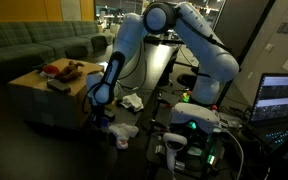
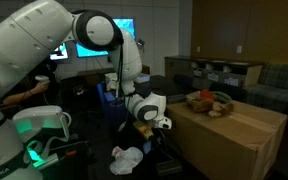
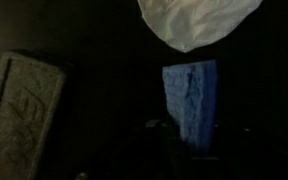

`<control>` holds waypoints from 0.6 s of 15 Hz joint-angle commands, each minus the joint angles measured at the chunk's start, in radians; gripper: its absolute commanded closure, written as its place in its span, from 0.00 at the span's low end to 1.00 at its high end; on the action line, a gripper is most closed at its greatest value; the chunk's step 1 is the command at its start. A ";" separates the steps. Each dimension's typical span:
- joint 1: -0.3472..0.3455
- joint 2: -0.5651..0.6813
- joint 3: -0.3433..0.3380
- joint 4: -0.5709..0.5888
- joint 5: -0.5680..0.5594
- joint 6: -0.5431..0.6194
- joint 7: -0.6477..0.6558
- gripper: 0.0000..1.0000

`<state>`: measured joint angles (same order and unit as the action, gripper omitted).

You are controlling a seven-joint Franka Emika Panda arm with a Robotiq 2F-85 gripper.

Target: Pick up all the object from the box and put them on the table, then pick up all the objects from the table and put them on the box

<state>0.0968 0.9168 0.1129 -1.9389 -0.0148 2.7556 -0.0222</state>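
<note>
One crumpled white cloth (image 3: pixel 196 22), one pale-blue cloth (image 3: pixel 191 100); whether fingers (image 2: pixel 160 126) are closed, unclear.

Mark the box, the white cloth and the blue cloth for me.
box (image 2: pixel 239 122), exterior view, bare cardboard.
white cloth (image 3: pixel 199 22), wrist view, its middle.
blue cloth (image 3: pixel 191 100), wrist view, its middle.

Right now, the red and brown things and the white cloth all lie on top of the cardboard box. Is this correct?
The white cloth lies on the black table, not on the box, as an exterior view shows. The red and brown things do lie on the box.
</note>
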 commanded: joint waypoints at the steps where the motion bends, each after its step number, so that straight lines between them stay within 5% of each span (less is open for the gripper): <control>1: 0.022 -0.116 -0.007 -0.066 0.002 -0.011 0.022 0.97; 9: 0.150 -0.377 -0.148 -0.203 -0.056 -0.104 0.184 0.93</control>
<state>0.1871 0.6834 0.0326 -2.0384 -0.0254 2.7085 0.0744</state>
